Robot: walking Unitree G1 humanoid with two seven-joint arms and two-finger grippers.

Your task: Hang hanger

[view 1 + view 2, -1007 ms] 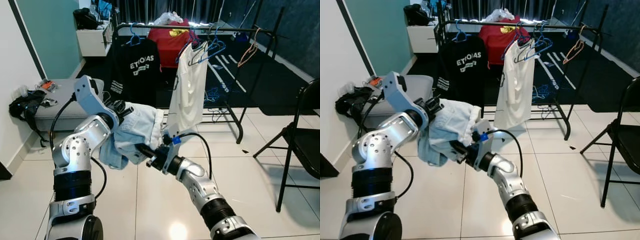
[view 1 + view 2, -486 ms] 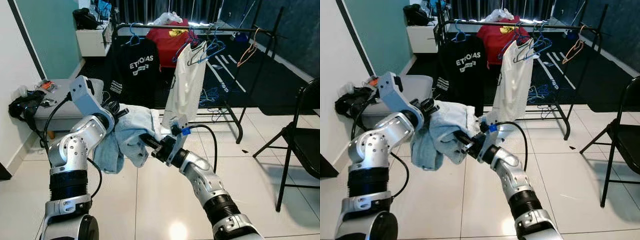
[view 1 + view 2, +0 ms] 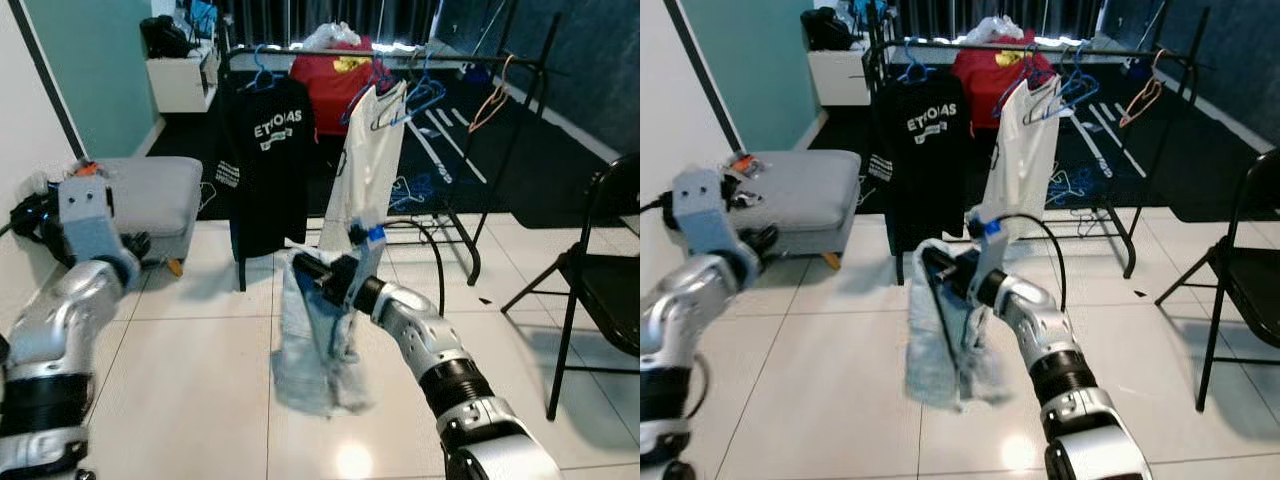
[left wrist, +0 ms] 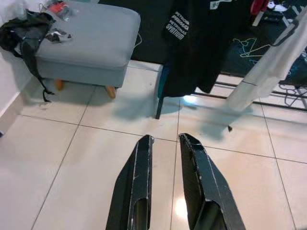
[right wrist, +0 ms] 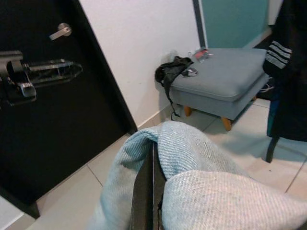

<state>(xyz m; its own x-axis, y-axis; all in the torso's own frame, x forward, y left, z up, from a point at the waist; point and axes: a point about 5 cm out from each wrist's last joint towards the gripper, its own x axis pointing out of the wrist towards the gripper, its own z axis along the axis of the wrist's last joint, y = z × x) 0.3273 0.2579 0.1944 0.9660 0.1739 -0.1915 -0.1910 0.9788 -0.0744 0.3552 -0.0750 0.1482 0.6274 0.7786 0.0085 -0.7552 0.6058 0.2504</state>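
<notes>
One light-blue garment (image 3: 318, 340) dangling from the right gripper (image 3: 312, 272), fingers clenched on its top edge (hem sagging well above the tiled floor (image 3: 190, 360)), before the clothes rack (image 3: 380, 50); left gripper (image 4: 165, 158) hovering slightly parted, grasping nothing.

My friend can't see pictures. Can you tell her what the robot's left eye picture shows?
The robot's right gripper holds up a light blue garment that hangs down toward the white tile floor. Behind it stands a clothes rack with a black shirt and a white shirt, and farther back is a red one. The left gripper is off to the side near a grey footstool.
</notes>
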